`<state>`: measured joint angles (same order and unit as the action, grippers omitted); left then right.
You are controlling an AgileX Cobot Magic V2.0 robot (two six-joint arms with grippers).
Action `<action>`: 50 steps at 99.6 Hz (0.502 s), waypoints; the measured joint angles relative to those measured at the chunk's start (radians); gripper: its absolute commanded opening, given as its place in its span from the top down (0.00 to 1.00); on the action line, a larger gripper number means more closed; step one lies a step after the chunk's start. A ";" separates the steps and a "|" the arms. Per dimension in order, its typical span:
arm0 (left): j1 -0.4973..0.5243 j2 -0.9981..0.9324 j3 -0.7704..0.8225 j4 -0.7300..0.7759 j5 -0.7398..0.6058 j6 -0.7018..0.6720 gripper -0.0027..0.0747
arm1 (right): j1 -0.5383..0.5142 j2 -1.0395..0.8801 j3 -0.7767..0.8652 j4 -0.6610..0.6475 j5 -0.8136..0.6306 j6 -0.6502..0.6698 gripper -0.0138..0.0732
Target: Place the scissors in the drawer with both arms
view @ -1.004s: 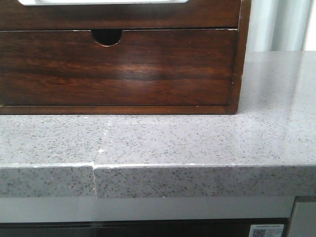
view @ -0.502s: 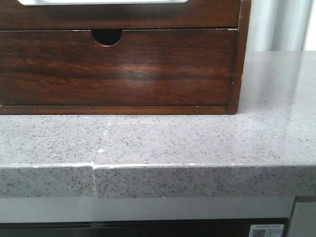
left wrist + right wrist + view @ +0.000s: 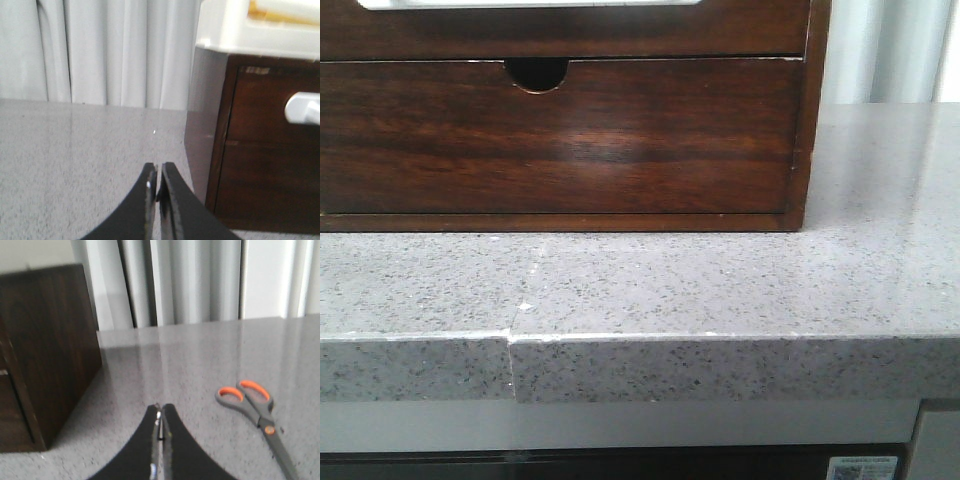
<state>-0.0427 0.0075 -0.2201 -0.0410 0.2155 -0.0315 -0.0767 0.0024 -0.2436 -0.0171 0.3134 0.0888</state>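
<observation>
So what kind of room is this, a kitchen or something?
Probably a staged home or office counter: a speckled grey stone countertop, a dark wooden drawer cabinet, pale curtains behind, and scissors lying out.

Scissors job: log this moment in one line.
left hand shut, empty | right hand shut, empty | scissors flat on counter | drawer shut

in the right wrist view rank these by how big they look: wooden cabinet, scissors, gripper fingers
1. Wooden cabinet, by far the largest.
2. Right gripper fingers, though they sit right at the camera, which inflates them.
3. Scissors, smallest, partly cut off at the picture's edge.
</observation>
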 measured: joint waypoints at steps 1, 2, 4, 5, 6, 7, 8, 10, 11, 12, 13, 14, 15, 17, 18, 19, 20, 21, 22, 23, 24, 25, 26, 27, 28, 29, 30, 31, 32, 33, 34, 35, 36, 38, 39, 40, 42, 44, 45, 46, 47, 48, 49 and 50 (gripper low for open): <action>0.000 0.003 -0.015 0.000 0.005 0.000 0.99 | 0.000 0.003 -0.014 0.000 0.008 0.000 0.92; 0.000 0.009 -0.022 0.000 0.015 0.000 0.99 | 0.000 0.010 -0.021 0.000 0.012 0.000 0.92; 0.000 0.020 -0.044 -0.002 0.028 0.000 0.99 | 0.000 0.023 -0.042 0.000 0.024 0.000 0.92; 0.000 0.024 -0.051 -0.002 0.032 0.000 0.99 | 0.000 0.027 -0.056 0.000 0.029 0.000 0.92; 0.000 0.028 -0.066 -0.002 0.041 0.000 0.99 | 0.000 0.032 -0.063 0.000 0.036 0.000 0.92; 0.000 0.037 -0.073 -0.002 0.046 0.000 0.99 | 0.000 0.042 -0.070 0.000 0.041 0.000 0.92; 0.000 0.042 -0.088 -0.002 0.050 0.000 0.99 | 0.000 0.047 -0.084 0.000 0.049 0.000 0.92; 0.000 0.057 -0.102 -0.002 0.063 0.000 0.99 | 0.000 0.063 -0.104 0.000 0.056 0.000 0.92; 0.000 0.067 -0.116 -0.002 0.071 0.000 0.99 | 0.000 0.074 -0.111 0.000 0.065 0.000 0.92; 0.000 0.072 -0.123 -0.002 0.075 0.000 0.99 | 0.000 0.080 -0.125 0.000 0.068 0.000 0.92; 0.000 0.078 -0.136 -0.002 0.083 0.000 0.99 | 0.000 0.086 -0.132 0.000 0.078 0.000 0.92; 0.000 0.089 -0.144 -0.002 0.088 0.000 0.99 | 0.000 0.099 -0.139 0.000 0.083 0.000 0.92; 0.000 0.095 -0.151 -0.002 0.092 0.000 0.99 | 0.000 0.105 -0.152 0.000 0.092 0.000 0.92; 0.000 0.112 -0.171 -0.002 0.106 0.000 0.99 | 0.000 0.125 -0.174 0.000 0.102 -0.002 0.92; 0.000 0.124 -0.185 -0.002 0.116 0.000 0.99 | 0.000 0.138 -0.181 0.000 0.113 -0.004 0.92; 0.000 0.130 -0.192 -0.002 0.120 0.000 0.99 | 0.000 0.145 -0.195 0.000 0.118 -0.008 0.92; 0.000 0.137 -0.205 -0.002 0.130 0.000 0.99 | 0.000 0.152 -0.202 0.000 0.130 -0.013 0.92; 0.000 0.149 -0.212 -0.002 0.135 0.000 0.99 | 0.000 0.166 -0.209 -0.002 0.135 -0.015 0.92; 0.000 0.155 -0.219 -0.002 0.140 0.000 0.99 | 0.000 0.173 -0.223 -0.002 0.141 -0.022 0.92; 0.000 0.168 -0.233 -0.002 0.150 0.000 0.99 | 0.000 0.187 -0.230 -0.002 0.153 -0.025 0.92; 0.000 0.174 -0.240 -0.002 0.155 0.000 0.99 | 0.000 0.194 -0.245 -0.002 0.159 -0.029 0.92; 0.000 0.186 -0.254 -0.002 0.167 0.000 0.99 | 0.000 0.208 -0.252 -0.002 0.170 -0.037 0.92; 0.000 0.193 -0.260 -0.002 0.172 0.000 0.99 | 0.000 0.215 -0.266 -0.002 0.175 -0.041 0.92; 0.000 0.199 -0.274 -0.002 0.183 0.000 0.99 | 0.000 0.222 -0.272 -0.002 0.186 -0.049 0.92; 0.000 0.212 -0.281 -0.002 0.188 0.000 0.99 | 0.000 0.236 -0.279 -0.004 0.191 -0.052 0.92; 0.000 0.218 -0.287 -0.002 0.194 0.000 0.99 | 0.000 0.243 -0.292 -0.004 0.197 -0.058 0.92; 0.000 0.230 -0.300 -0.002 0.204 0.000 0.99 | 0.000 0.256 -0.299 -0.004 0.207 -0.061 0.92; 0.000 0.236 -0.307 -0.002 0.209 0.000 0.99 | 0.000 0.263 -0.312 -0.004 0.212 -0.063 0.92; 0.000 0.248 -0.320 -0.002 0.220 0.000 0.99 | 0.000 0.277 -0.318 -0.004 0.221 -0.068 0.92; 0.000 0.254 -0.326 -0.002 0.225 0.000 0.99 | 0.000 0.283 -0.330 -0.006 0.225 -0.070 0.92; 0.000 0.260 -0.339 -0.002 0.230 0.000 0.99 | 0.000 0.290 -0.336 -0.006 0.231 -0.074 0.92; 0.000 0.271 -0.345 -0.002 0.240 0.000 0.99 | 0.000 0.302 -0.342 -0.006 0.235 -0.074 0.92; 0.000 0.277 -0.351 -0.002 0.245 0.000 0.99 | 0.000 0.308 -0.353 -0.006 0.238 -0.078 0.92; 0.000 0.293 -0.367 -0.002 0.257 0.000 0.99 | 0.000 0.327 -0.369 -0.006 0.247 -0.079 0.92; 0.000 0.303 -0.378 -0.002 0.265 0.000 0.99 | 0.000 0.338 -0.374 -0.006 0.252 -0.081 0.92; 0.000 0.308 -0.384 -0.002 0.268 0.000 0.99 | 0.000 0.343 -0.383 -0.006 0.254 -0.081 0.92; 0.000 0.322 -0.399 -0.002 0.277 0.000 0.99 | 0.000 0.359 -0.392 -0.006 0.258 -0.089 0.92; 0.000 0.335 -0.412 -0.002 0.285 0.000 0.99 | 0.000 0.373 -0.403 -0.006 0.262 -0.089 0.92; 0.000 0.339 -0.416 -0.002 0.285 0.000 0.99 | 0.000 0.377 -0.410 -0.006 0.262 -0.089 0.92; 0.000 0.346 -0.423 -0.002 0.290 0.000 0.99 | 0.000 0.385 -0.413 -0.006 0.264 -0.089 0.92; 0.000 0.349 -0.426 -0.002 0.291 0.000 0.99 | 0.000 0.389 -0.418 -0.006 0.264 -0.089 0.92; 0.000 0.352 -0.431 -0.002 0.290 0.000 0.99 | 0.000 0.395 -0.421 -0.006 0.264 -0.089 0.92; 0.000 0.358 -0.434 -0.002 0.290 0.000 0.99 | 0.000 0.398 -0.423 -0.006 0.264 -0.089 0.92; 0.000 0.360 -0.436 -0.002 0.290 0.000 0.99 | 0.000 0.401 -0.425 -0.006 0.264 -0.089 0.92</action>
<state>-0.0427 0.3679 -0.6559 -0.0428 0.5059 -0.0315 -0.0767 0.4035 -0.6684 -0.0232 0.5778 0.0000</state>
